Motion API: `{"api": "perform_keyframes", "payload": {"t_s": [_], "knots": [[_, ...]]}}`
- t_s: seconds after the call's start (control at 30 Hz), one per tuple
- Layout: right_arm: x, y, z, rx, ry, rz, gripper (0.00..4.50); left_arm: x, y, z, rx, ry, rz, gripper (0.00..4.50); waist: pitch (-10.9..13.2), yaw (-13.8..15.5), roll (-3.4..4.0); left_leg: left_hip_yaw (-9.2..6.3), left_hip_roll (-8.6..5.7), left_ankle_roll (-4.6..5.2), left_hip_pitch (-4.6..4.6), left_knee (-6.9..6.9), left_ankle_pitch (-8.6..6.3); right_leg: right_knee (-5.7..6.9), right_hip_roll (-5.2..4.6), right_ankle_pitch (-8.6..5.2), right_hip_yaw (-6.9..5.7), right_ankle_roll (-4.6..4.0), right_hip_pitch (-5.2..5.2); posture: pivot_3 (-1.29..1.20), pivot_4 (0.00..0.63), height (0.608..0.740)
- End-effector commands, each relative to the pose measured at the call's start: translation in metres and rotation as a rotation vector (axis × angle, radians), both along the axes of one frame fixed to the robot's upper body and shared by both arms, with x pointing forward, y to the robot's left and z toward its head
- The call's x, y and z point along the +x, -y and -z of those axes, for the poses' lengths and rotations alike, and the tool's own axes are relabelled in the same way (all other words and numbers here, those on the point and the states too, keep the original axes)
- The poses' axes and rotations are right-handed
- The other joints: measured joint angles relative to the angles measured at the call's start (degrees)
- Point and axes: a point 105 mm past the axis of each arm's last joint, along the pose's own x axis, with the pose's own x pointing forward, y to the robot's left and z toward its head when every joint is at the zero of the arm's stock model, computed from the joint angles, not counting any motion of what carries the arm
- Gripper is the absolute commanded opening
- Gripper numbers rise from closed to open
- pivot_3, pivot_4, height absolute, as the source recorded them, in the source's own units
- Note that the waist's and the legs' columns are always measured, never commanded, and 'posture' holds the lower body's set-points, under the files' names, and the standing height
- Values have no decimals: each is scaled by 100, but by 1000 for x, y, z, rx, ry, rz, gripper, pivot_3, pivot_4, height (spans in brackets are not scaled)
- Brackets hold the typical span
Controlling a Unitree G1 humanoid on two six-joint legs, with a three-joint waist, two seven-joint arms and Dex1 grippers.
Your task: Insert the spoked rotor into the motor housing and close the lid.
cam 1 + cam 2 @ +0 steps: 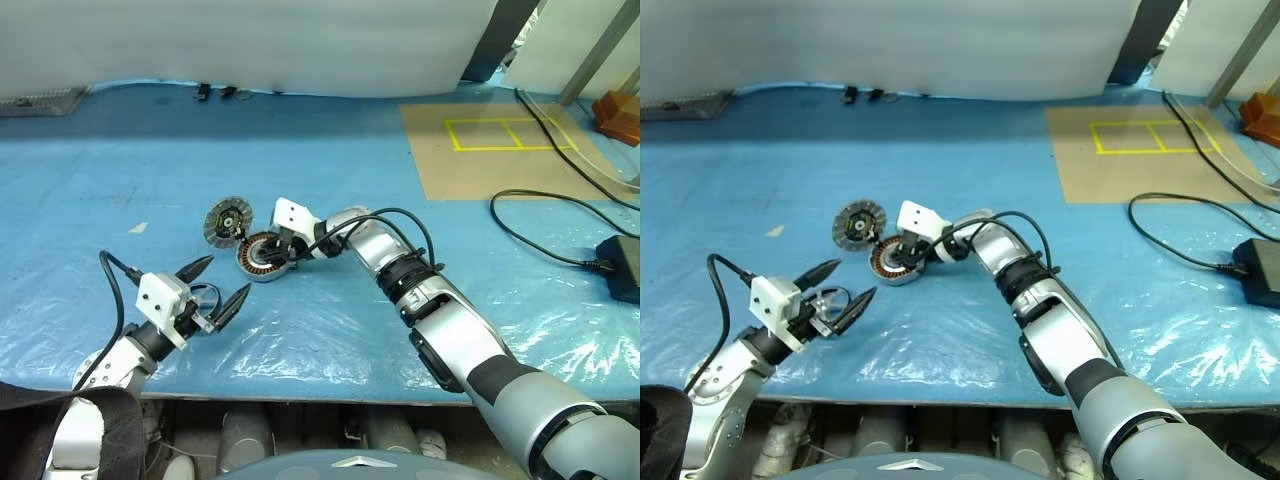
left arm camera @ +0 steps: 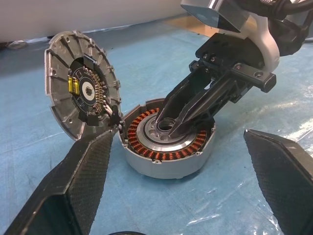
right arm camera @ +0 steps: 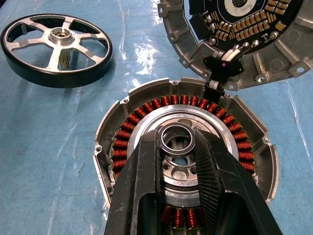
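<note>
Both pairs of jaws differ: the right gripper [image 3: 178, 147] has its two black fingers pinched on a small silver metal ring [image 3: 176, 139] at the centre of the motor housing, while the left gripper [image 1: 213, 285] stands wide open, holding nothing.

Covering the desk is a wrinkled blue plastic sheet [image 1: 300, 180], with a brown cardboard panel [image 1: 500, 150] marked in yellow tape toward the far right corner and a black cable [image 1: 540, 235] curling near the right edge.

Near the middle of the desk, somewhat toward the front edge, sits the round silver-grey motor housing [image 2: 166, 161], its ring of copper-coloured windings exposed around a silver centre. The right gripper slants down into that centre. The housing's round grey ribbed lid [image 2: 78, 93], carrying a dark circuit board on its inner face, stands tilted open at the housing's far-left side, joined to it at the rim.

A black-rimmed silver spoked rotor [image 3: 55, 49] lies flat on the sheet just beside the housing, apart from it, close to the left gripper, which hovers near the front edge to the left of the housing.
</note>
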Motion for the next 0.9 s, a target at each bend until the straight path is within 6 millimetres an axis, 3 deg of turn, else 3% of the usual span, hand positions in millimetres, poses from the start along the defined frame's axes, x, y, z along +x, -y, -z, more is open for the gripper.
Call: {"api": "perform_keyframes", "payload": {"t_s": [0.03,0.17,0.9], "knots": [[5,-4,-17,32,21,3,609,0,5,-12,3,46,22,4500,0,0,0,0,0,0,0,1,0,1,0,0,0,0,0,0,150,740],[7,-5,-26,59,11,3,609,2,7,-13,3,47,28,4500,0,1,0,0,0,0,-1,2,0,2,0,0,0,0,-1,0,150,740],[0,-4,-10,16,1,-18,609,6,8,-15,5,53,44,4500,1,0,1,1,1,0,-6,2,0,2,0,0,0,-1,-5,0,150,740]]}}
